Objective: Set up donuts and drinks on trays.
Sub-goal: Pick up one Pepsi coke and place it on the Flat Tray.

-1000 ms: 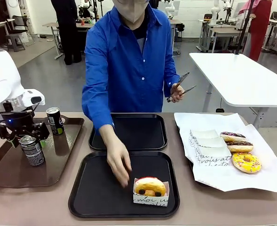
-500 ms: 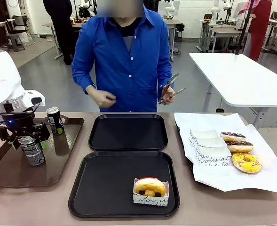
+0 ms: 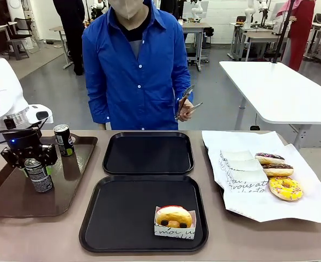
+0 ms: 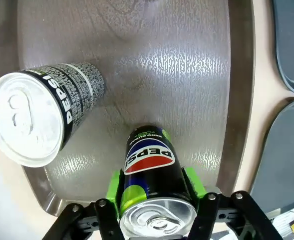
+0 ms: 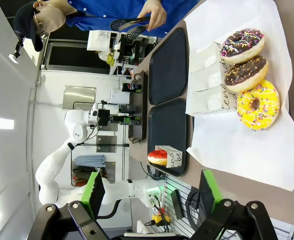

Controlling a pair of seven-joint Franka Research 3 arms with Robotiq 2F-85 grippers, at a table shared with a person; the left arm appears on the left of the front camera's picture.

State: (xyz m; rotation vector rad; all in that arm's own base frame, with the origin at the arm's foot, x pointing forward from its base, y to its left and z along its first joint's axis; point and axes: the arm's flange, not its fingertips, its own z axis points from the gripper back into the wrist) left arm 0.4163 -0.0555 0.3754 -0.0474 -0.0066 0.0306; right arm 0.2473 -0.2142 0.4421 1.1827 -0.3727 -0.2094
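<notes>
Two black trays lie at the middle of the table, one behind the other: the near tray (image 3: 122, 218) and the far tray (image 3: 148, 153). The near tray holds one red-glazed donut (image 3: 174, 217), which stands in a white paper sleeve with black script near the tray's front right corner.

To the left is a longer brown tray (image 3: 67, 185) with two dark cans. The left gripper (image 3: 38, 165) is closed around the front can (image 3: 39, 177). Its green pads (image 4: 118, 186) press on both sides of the can just below the silver top. The can is upright over the brown tray; whether its base touches the tray cannot be told. The back can (image 3: 64, 140) stands upright at the tray's far end, apart from the gripper.

To the right is a white paper sheet (image 3: 313, 207) with three donuts in a touching row. Farthest is a chocolate sprinkled donut (image 3: 269, 158), then a second chocolate donut (image 3: 277, 170), and nearest a yellow sprinkled donut (image 3: 285, 188). Empty sleeves (image 3: 241, 170) lie just left of them.

The right gripper (image 5: 151, 195) has its fingers spread wide with nothing between them, and it is held high, off to the side of the paper sheet.

At the far side stands a person in a blue shirt. One hand (image 3: 186, 111) holds metal tongs (image 3: 185, 97) above the far tray's back edge.
</notes>
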